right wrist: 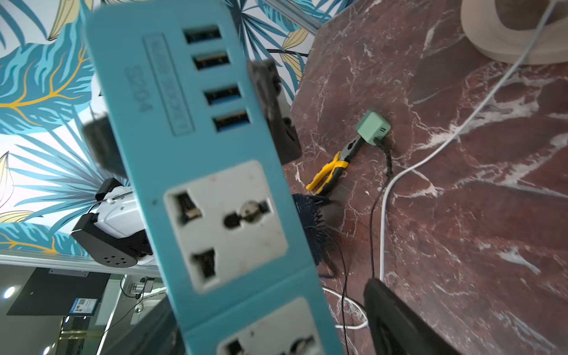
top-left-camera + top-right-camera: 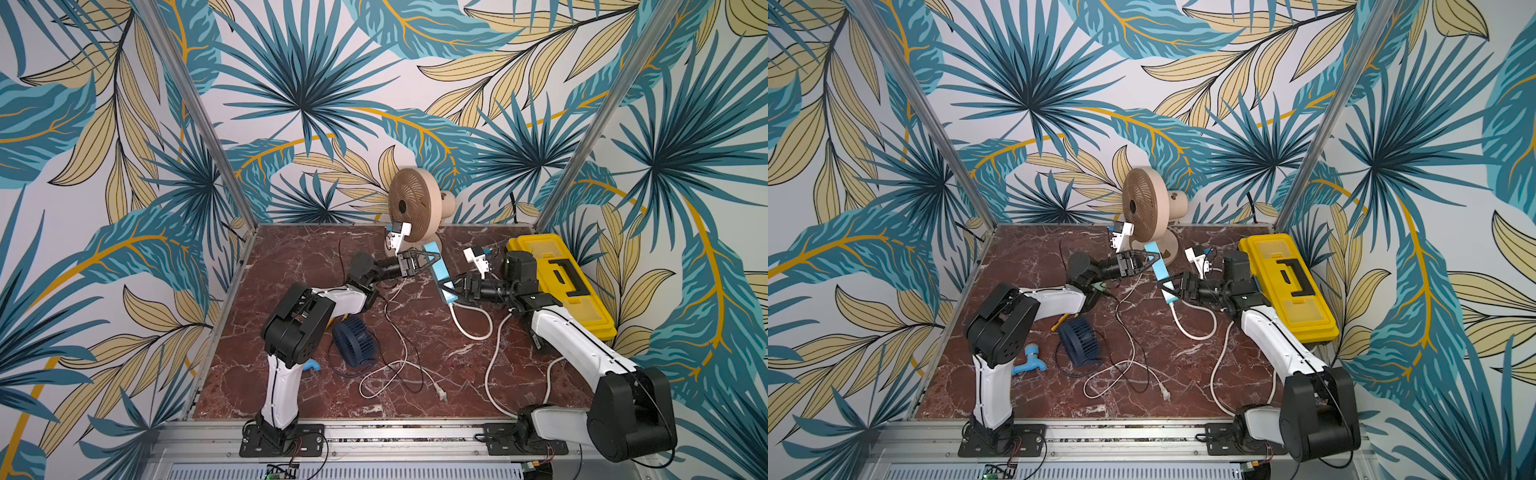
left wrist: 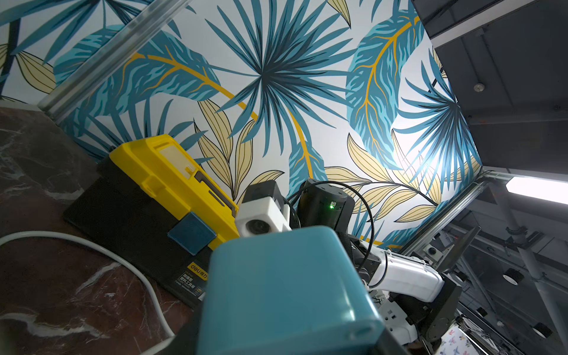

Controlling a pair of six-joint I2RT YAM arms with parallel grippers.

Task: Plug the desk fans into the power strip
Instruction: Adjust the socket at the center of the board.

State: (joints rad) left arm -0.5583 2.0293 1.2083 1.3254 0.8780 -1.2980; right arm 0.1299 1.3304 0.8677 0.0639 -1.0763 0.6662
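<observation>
The light-blue power strip (image 2: 440, 274) (image 2: 1160, 270) hangs tilted above mid-table, sockets facing my right arm (image 1: 215, 184). My left gripper (image 2: 432, 254) is shut on its far end, and that end shows at the bottom middle of the left wrist view (image 3: 285, 292). My right gripper (image 2: 446, 286) (image 1: 270, 307) straddles the near end, open, with a gap at one finger (image 1: 387, 307). The strip's thick white cord (image 2: 469, 328) loops onto the table. A beige desk fan (image 2: 409, 203) stands at the back. Its white cord ends in a plug (image 2: 441, 394) lying near the front.
A small navy fan (image 2: 353, 338) lies beside my left arm, its black cord running to a pale-green adapter (image 1: 372, 126). Yellow-handled pliers (image 1: 332, 172) lie beside the adapter. A yellow toolbox (image 2: 561, 282) stands along the right edge. A blue plastic tap (image 2: 1030, 361) lies front left.
</observation>
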